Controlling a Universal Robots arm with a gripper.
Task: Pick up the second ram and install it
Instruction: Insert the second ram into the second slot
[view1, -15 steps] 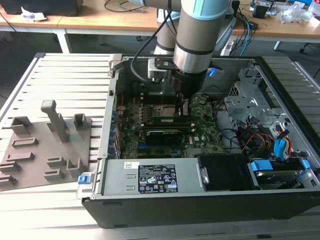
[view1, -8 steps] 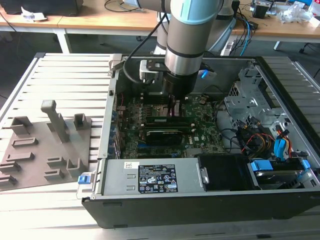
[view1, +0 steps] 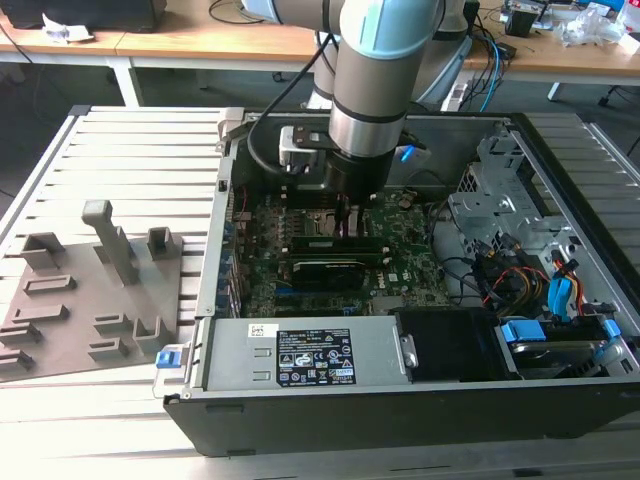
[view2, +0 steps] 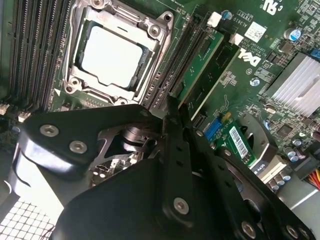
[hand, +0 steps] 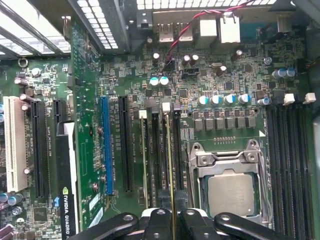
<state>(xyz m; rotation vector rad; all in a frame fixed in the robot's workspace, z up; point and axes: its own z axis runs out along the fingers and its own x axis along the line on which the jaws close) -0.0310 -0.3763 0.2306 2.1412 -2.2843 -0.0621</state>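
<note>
— Position of the second ram (hand: 169, 160)?
— Stands on edge in a slot just beside the processor socket (hand: 230, 185), directly under the gripper (hand: 173, 216) in the first wrist view.
— Long axis?
— Runs along the slot, parallel to the socket's side. Shows only as a thin top edge from above, leading from the white latch (hand: 166, 106) straight in between the fingertips.
— State of the jaws?
— Drawn in to a narrow gap, straddling the stick across its thickness near the middle of its length. Seemingly pinching it, though hard to judge contact from so close.
— Seated or not?
— Cannot tell.
— Counts?
— One arm, one gripper, one socket. Two sticks upright, probably: the held one, plus the other stick (hand: 145, 160) two slots farther from the socket. Four slots on this side of the socket, four more on the far side. One graphics card (hand: 65, 185), well apart
</note>
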